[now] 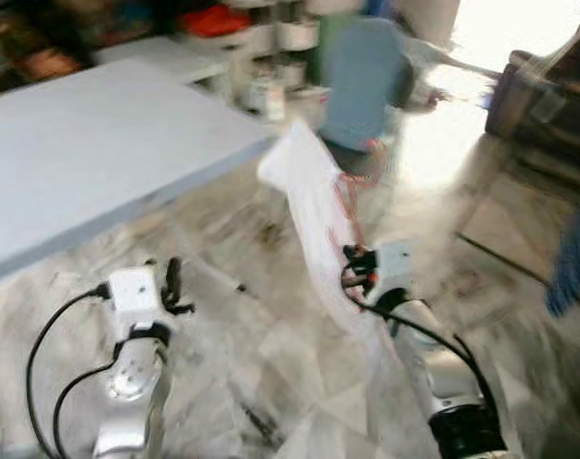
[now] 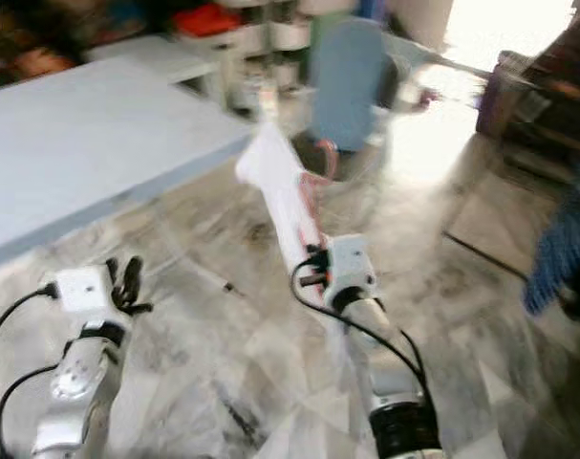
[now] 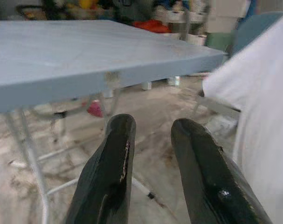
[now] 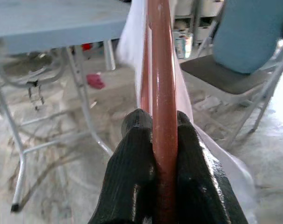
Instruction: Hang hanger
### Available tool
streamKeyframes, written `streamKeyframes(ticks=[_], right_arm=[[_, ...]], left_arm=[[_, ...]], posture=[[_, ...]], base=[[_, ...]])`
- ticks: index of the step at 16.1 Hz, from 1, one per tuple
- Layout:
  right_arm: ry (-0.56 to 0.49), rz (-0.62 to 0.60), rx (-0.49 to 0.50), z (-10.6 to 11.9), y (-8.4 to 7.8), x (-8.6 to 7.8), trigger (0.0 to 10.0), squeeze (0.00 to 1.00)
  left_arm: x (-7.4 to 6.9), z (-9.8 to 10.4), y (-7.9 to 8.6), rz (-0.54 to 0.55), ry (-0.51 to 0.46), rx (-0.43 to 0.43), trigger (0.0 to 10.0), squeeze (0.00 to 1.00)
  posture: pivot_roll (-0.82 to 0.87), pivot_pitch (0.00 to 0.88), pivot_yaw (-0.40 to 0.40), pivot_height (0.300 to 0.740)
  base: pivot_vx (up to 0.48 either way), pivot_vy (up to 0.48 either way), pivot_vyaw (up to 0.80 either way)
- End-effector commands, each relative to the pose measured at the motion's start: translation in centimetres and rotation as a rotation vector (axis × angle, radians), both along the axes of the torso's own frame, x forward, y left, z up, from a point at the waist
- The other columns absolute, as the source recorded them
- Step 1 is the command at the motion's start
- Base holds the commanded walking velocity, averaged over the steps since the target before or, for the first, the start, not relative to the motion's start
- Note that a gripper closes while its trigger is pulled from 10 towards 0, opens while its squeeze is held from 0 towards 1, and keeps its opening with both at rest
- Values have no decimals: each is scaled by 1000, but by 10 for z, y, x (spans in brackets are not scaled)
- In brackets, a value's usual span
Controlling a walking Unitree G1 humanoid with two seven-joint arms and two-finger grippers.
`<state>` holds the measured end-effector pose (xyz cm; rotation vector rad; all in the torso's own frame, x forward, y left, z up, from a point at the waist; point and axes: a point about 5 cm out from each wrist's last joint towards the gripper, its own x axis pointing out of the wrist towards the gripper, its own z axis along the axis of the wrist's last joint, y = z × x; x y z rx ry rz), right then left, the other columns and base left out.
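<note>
Hanger (image 4: 162, 70) lengthwise from right claw (image 4: 162, 128)

My right gripper (image 4: 164, 135) is raised fwd, fingers clamped tight on what it holds. Left gripper (image 3: 153, 140) sits lower, fingers slightly apart w/ nothing between.

a grey folding table (image 1: 89, 153) and blue-backed chair (image 1: 364, 81) stand on marbled tile floor (image 1: 261, 382), daylight glaring behind.

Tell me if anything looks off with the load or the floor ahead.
The white garment trails loosely off the reddish hanger clamped in the right gripper, its lower end hanging below that arm. A small red scrap lies on the floor under the grey table. The head views are blurred.
</note>
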<state>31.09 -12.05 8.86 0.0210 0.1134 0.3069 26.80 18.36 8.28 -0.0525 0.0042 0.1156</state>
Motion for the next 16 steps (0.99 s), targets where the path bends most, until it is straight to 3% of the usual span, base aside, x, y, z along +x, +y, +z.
streamKeyframes(ticks=[1,5,6,12,16], right_arm=[[-92,52,25,19,15,7,10000,0],[-125,88,17,27,13,10,10000,0],[-132,156,17,32,14,8,10000,0],[-102,345,-15,36,17,-2,10000,0],[-124,564,16,55,35,-17,10000,0]], left_arm=[[3,2,6,6,-5,15,10000,0],[4,-2,0,-27,11,26,10000,0],[3,-5,-6,-72,23,2,10000,0],[11,-4,-21,-139,21,0,10000,0],[18,-3,-37,-207,24,-28,10000,0]], posture=[[-62,0,-8,731],[-75,0,0,731],[-83,0,4,731],[-101,0,7,731],[-111,0,11,731]], base=[[0,0,800],[0,0,800],[0,0,800],[0,0,0],[0,0,0]])
